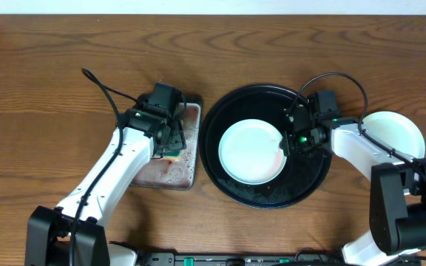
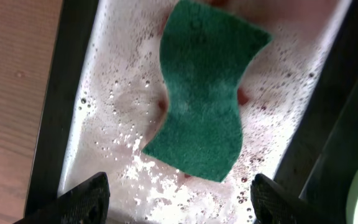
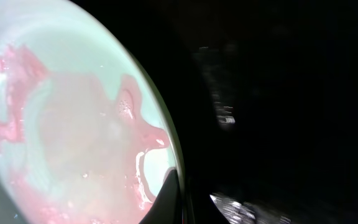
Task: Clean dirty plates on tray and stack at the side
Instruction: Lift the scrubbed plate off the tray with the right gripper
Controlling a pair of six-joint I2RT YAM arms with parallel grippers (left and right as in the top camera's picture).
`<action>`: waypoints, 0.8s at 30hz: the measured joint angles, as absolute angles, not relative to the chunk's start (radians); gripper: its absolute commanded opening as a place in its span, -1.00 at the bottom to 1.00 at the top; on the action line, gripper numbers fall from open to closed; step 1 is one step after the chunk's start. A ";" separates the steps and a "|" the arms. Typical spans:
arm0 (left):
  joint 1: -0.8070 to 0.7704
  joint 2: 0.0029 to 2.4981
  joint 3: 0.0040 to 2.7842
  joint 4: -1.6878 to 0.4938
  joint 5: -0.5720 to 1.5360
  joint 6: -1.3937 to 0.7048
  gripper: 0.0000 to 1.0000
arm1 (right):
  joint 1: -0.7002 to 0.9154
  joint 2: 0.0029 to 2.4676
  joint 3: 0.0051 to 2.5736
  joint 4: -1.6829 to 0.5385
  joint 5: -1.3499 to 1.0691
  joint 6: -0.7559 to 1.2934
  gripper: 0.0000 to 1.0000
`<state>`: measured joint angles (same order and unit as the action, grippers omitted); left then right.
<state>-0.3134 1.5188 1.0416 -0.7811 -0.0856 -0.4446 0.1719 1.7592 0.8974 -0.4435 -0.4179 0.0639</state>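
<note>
Along the near edge of the table (image 1: 21,89), arm bases and a strip of bare wood. Farther in, left of centre: left gripper (image 2: 179,193) spread wide above the green sponge (image 2: 201,93), clear of it, over the sudsy sponge tray (image 1: 191,159). Just beside that tray's right edge: the black tray (image 1: 268,198), with a red-smeared mint-white plate (image 1: 248,151) at its centre, pinched at its right rim by the right gripper (image 1: 291,140). Past the tray's right edge, a white plate (image 1: 399,127) on the wood. Beyond, bare wood up to the far edge.

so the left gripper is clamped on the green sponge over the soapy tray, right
No: the left gripper is open, its fingers clear of the green sponge, which lies loose in the soapy tray. The left wrist view shows it.
</note>
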 measured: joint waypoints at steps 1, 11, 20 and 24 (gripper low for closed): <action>-0.313 1.519 1.039 -0.782 -0.085 -0.445 0.47 | 0.167 1.762 0.897 -0.440 -0.442 0.064 -0.98; -0.313 1.519 1.038 -0.776 -0.085 -0.445 0.47 | 0.093 1.708 0.930 -0.453 -0.510 0.063 -0.98; -0.313 1.519 1.038 -0.758 -0.085 -0.445 0.49 | 0.121 1.468 0.937 -0.516 -0.215 0.031 -0.98; -0.313 1.519 1.038 -0.757 -0.085 -0.445 0.48 | 0.185 1.415 0.937 -0.517 -0.038 0.015 -0.98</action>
